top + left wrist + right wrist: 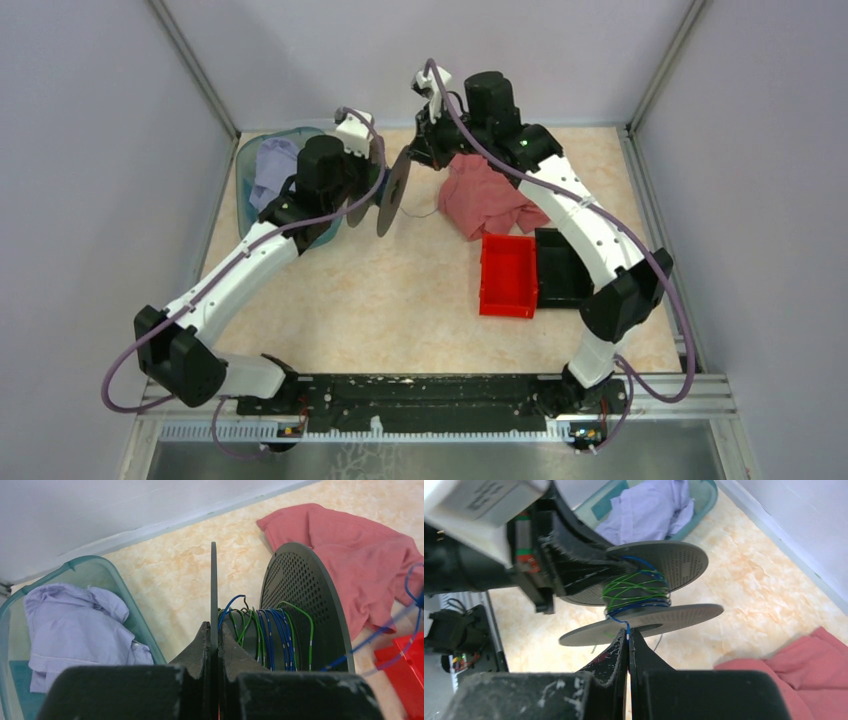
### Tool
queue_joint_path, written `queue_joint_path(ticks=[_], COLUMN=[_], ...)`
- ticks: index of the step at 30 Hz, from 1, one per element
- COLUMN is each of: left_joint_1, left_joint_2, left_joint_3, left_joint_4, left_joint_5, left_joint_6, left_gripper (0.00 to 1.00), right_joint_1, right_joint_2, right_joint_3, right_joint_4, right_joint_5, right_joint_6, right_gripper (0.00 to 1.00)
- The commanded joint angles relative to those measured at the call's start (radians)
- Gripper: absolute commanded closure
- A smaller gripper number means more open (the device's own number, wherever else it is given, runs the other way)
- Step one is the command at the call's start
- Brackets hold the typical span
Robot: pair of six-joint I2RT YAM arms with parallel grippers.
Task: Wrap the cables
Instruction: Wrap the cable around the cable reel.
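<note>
A black spool (392,192) with two perforated flanges is held up above the table. My left gripper (214,625) is shut on the thin edge of one spool flange (213,580). Thin blue and green cables (270,630) are wound round the core between the flanges. In the right wrist view the cables (636,592) circle the spool (664,560), and a blue strand comes off the lower flange into my right gripper (629,630), which is shut on it. A loose thin strand (425,212) hangs under the spool. My right gripper (420,150) sits just right of the spool.
A teal basin (243,170) holding a lilac cloth (272,165) stands at the back left, under the left arm. A red cloth (485,195) lies at the back middle. A red bin (507,275) and a black bin (560,265) sit side by side on the right.
</note>
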Motion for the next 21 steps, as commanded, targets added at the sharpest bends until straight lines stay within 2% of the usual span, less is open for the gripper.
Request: queue_joint_path(ticks=[1, 10, 21], left_joint_1=[-0.012, -0.010, -0.001], left_joint_2=[-0.053, -0.080, -0.084], left_joint_3=[0.000, 0.014, 0.059], left_joint_4=[0.045, 0.004, -0.039], left_joint_5=[0.099, 0.204, 0.259], left_joint_6=[0.048, 0.051, 0.020], left_gripper=[1.00, 1.00, 1.00], right_joint_1=[-0.005, -0.047, -0.113], right_joint_2=[0.009, 0.043, 0.057], right_joint_3=[0.060, 0.038, -0.100], right_joint_4=[0.025, 0.031, 0.079], right_joint_5=[0.086, 0.152, 0.129], right_joint_6=[-0.006, -0.024, -0.040], right_gripper=[1.00, 1.00, 0.97])
